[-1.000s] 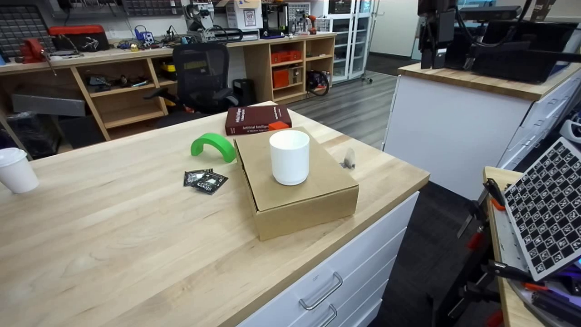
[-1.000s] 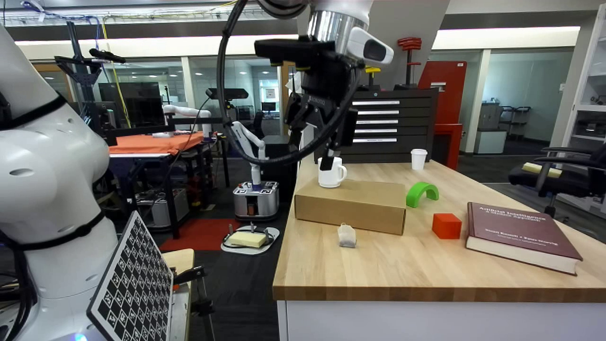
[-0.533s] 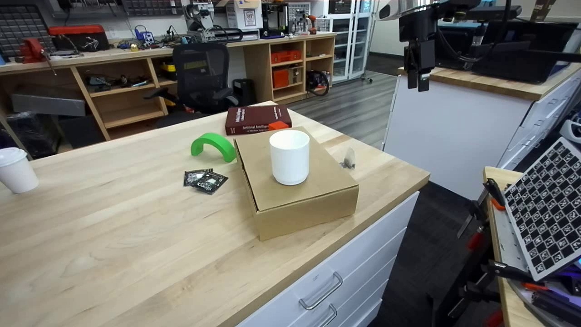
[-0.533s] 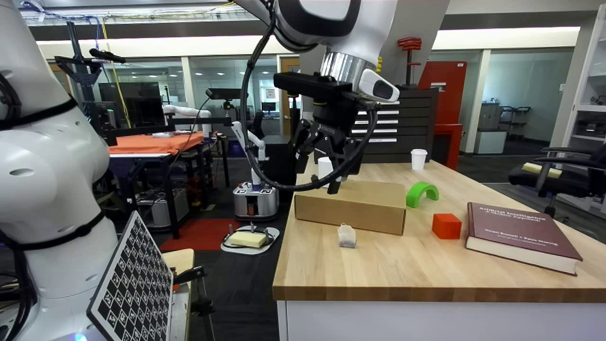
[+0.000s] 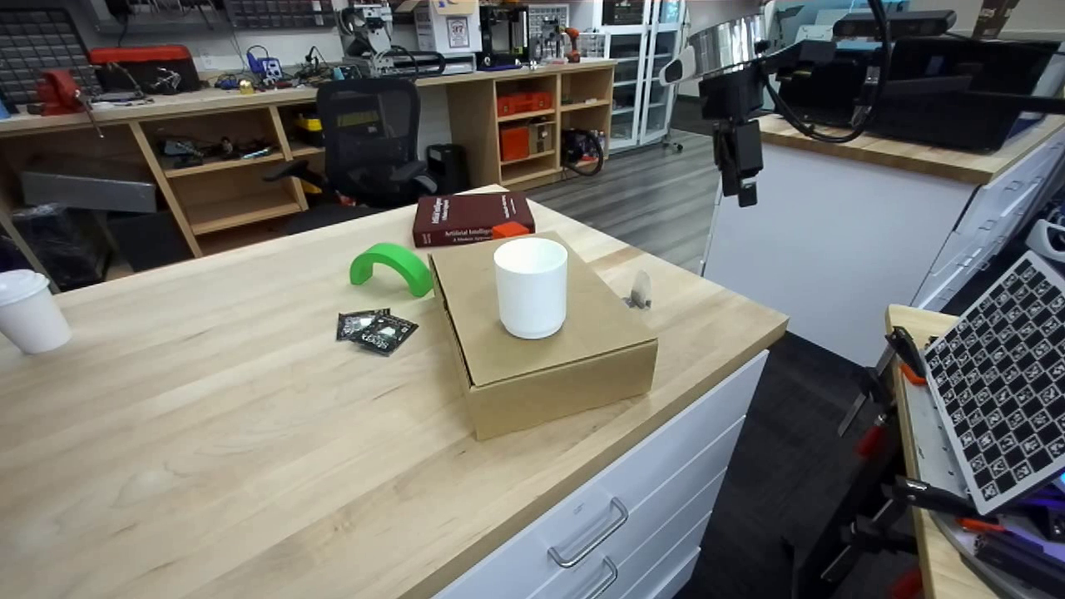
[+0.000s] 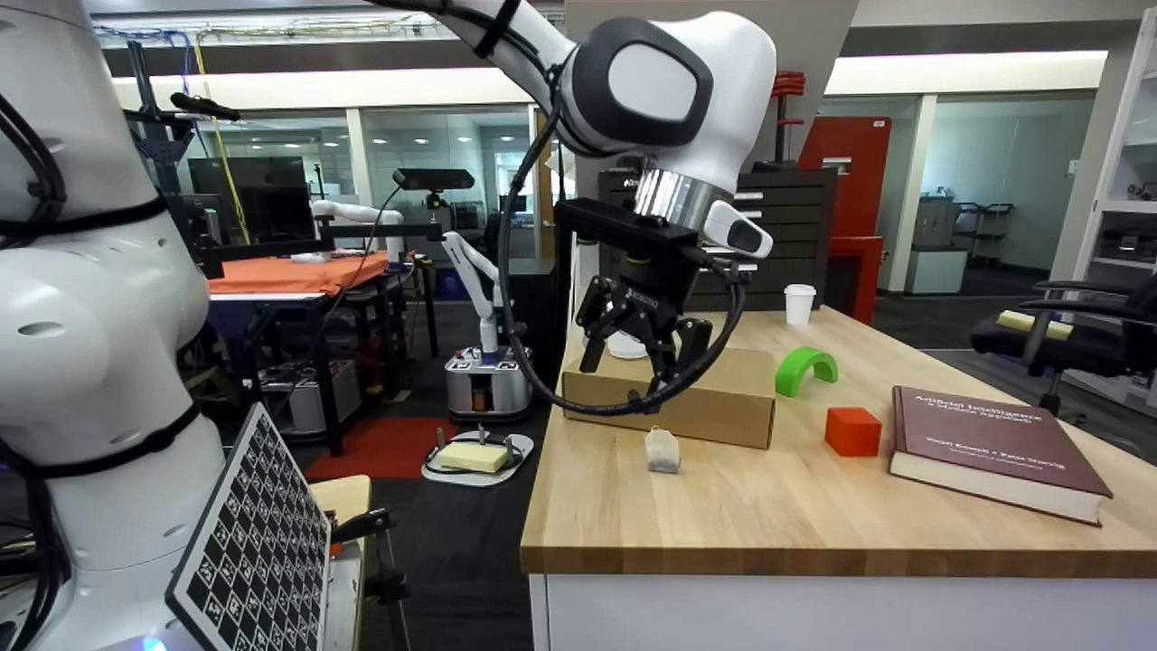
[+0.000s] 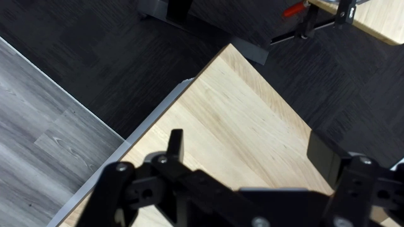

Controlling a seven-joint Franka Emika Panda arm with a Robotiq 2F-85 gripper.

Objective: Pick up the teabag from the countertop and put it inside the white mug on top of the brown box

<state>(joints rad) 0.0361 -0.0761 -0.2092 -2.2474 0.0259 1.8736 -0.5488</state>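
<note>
since a second ago, you had brought the gripper (image 7: 249,148) down and inward. it hung lower in both exterior views, and more of the white arm (image 6: 660,86) had come into sight. in an exterior view, the gripper now hid most of the white mug (image 6: 625,346), where much more of it had shown before. the gripper stood wide: in the wrist view, its two fingers (image 7: 320,154) were spread far apart, with light wood visible between them.

the teabag (image 6: 663,452) had stayed where it was. it rested on the butcher-block countertop (image 6: 813,515), just beside a side wall of the brown cardboard box (image 5: 570,395) and apart from the gripper.

you could count one teabag, one mug and one box. the mug stood upright on the box, and the box lay flat on the countertop. on that same wood there were also two black square packets (image 5: 378,333), overlapping; one green arch block (image 5: 389,253), just beside the box; one red cube (image 6: 852,432), just beside one maroon hardcover textbook (image 6: 994,448) with the words artificial intelligence on its cover; and one white lidded paper cup (image 5: 33,312), well apart from the box. behind the countertop in an exterior view stood one black mesh-backed office chair (image 5: 370,137), with one black-and-white patterned board (image 5: 998,378) over at the right edge.
</note>
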